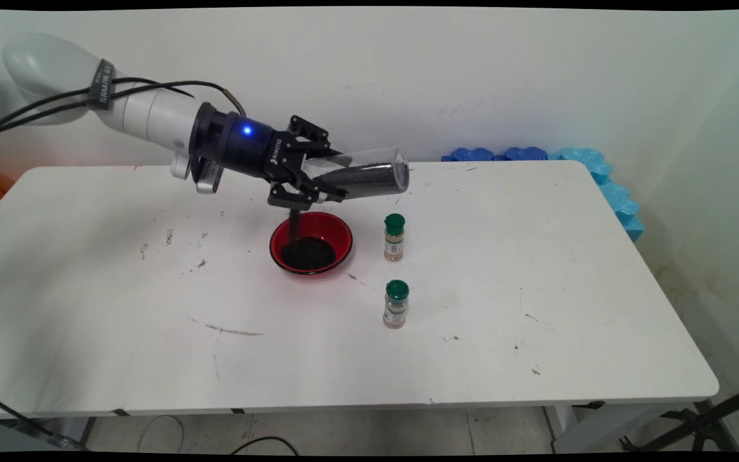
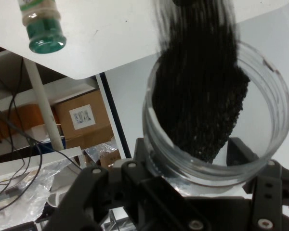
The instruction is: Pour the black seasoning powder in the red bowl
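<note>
My gripper [image 1: 321, 176] is shut on a clear plastic jar [image 1: 369, 173] partly filled with black grains. The jar lies tilted almost level, its closed end pointing right. Its mouth sits by the fingers, above a red bowl [image 1: 344, 234]. A thin dark stream of grains [image 1: 294, 221] drops from the mouth into the bowl, where a black heap [image 1: 308, 253] lies. In the hand view the gripper [image 2: 192, 159] clasps the jar [image 2: 274, 139] near its rim, and the grains [image 2: 202, 96] slide along the jar's inside towards the camera.
Two small spice bottles with green caps stand right of the bowl, one farther back [image 1: 394, 237] and one nearer [image 1: 396, 304]; one spice bottle [image 2: 41, 24] shows in the hand view. Blue foam pieces [image 1: 620, 192] line the table's far right corner.
</note>
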Robot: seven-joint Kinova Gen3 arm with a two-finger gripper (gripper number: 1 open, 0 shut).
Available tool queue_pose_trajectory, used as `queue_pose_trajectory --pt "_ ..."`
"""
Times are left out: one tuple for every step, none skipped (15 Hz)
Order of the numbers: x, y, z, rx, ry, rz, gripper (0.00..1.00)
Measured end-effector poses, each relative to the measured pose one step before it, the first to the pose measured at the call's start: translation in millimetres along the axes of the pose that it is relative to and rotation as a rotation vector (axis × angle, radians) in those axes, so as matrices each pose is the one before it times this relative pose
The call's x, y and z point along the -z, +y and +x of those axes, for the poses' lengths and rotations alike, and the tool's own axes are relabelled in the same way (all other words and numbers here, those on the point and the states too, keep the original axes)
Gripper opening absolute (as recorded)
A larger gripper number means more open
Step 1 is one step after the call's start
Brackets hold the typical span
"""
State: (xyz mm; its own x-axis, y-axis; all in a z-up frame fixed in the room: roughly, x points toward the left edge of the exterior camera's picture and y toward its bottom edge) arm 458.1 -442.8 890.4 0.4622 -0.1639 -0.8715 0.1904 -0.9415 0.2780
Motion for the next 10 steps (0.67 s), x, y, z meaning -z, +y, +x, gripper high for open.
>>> queue_pose_trajectory --pt "-0.02 0.0 -0.06 0.00224 -0.00084 -0.00147 0.0" --pt "0.03 0.03 0.05 0.00263 -0.00082 -0.00187 0.0" --pt "-0.02 0.08 0.08 0.00277 -0.00104 -0.00203 0.0" --pt "0.05 -0.04 0.12 0.00197 -0.00054 -0.00175 0.0" --pt "0.2 0.0 0.04 0.00156 -0.00045 -0.00208 0.0" --pt "0.07 0.16 0.03 0.00109 -0.00052 -0.00157 0.0" --pt "-0.03 0.32 -0.01 0.00126 -0.00083 -0.0022 0.0" --pt "0.13 0.15 0.05 0.00059 -0.00037 -0.00207 0.0" --pt "0.05 0.15 0.2 0.00039 -0.00042 -0.00146 0.0" --pt "-0.03 0.14 0.13 -0.00031 -0.00031 -0.001 0.0"
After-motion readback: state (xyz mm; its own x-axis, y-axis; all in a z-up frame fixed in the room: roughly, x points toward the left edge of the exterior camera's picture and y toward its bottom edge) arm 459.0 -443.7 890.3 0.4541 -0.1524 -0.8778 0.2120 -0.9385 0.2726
